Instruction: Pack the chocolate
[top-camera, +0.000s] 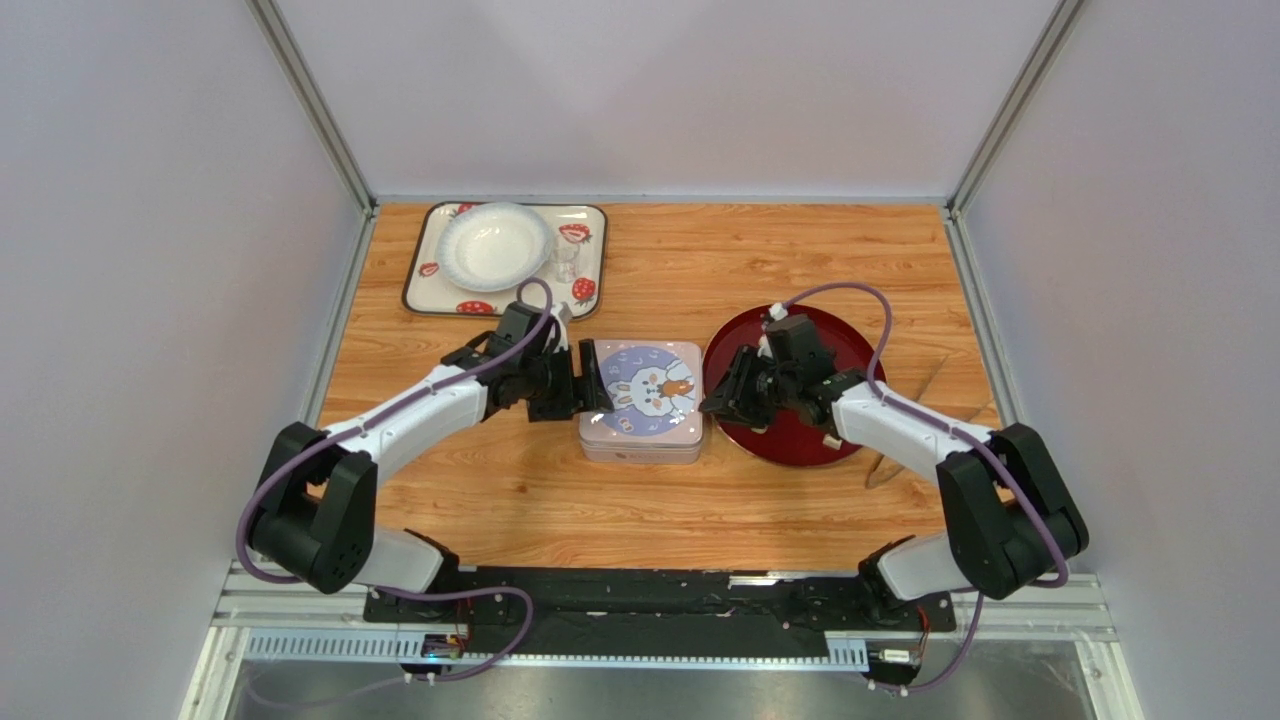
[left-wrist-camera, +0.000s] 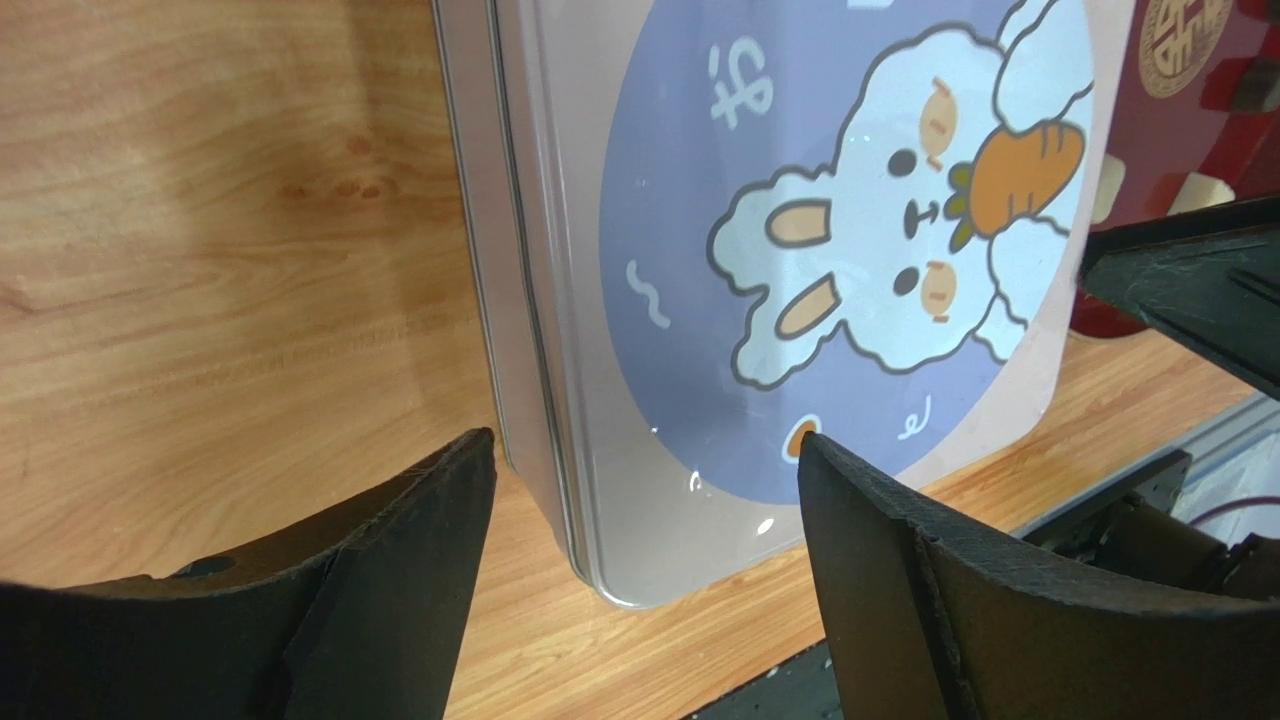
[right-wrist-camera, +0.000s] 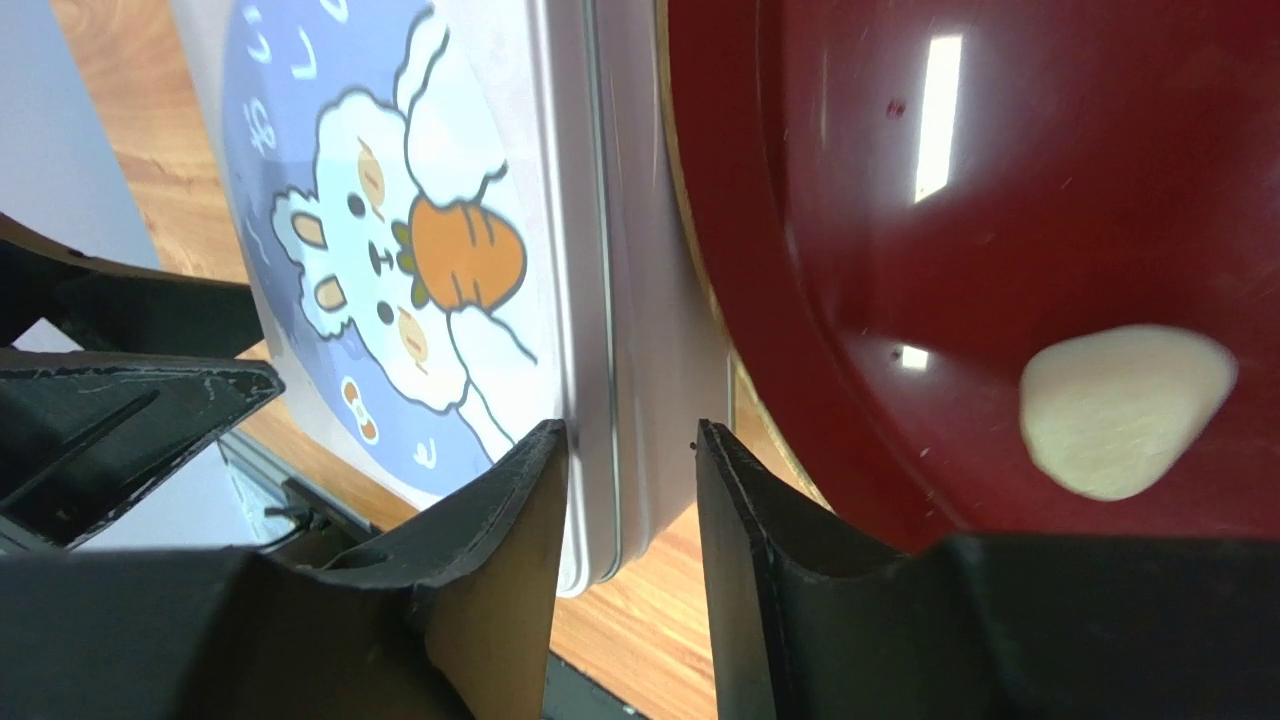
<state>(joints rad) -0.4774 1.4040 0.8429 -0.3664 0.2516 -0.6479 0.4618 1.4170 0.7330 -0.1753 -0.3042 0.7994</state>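
Straddling the closed tin's (top-camera: 643, 398) left edge, the left gripper (left-wrist-camera: 646, 444) gapes wide; the right gripper's (right-wrist-camera: 631, 432) jaws flank its right rim, grip unclear. Cream chocolates lie on the red plate (right-wrist-camera: 902, 225) beside the tin

Light wood-grain worktop (top-camera: 496, 503). Plain pale grey walls (top-camera: 661, 90) on three sides. Metal posts (top-camera: 313, 102) at back corners. Metal rail (top-camera: 286, 606) along near edge. Soft, even light.
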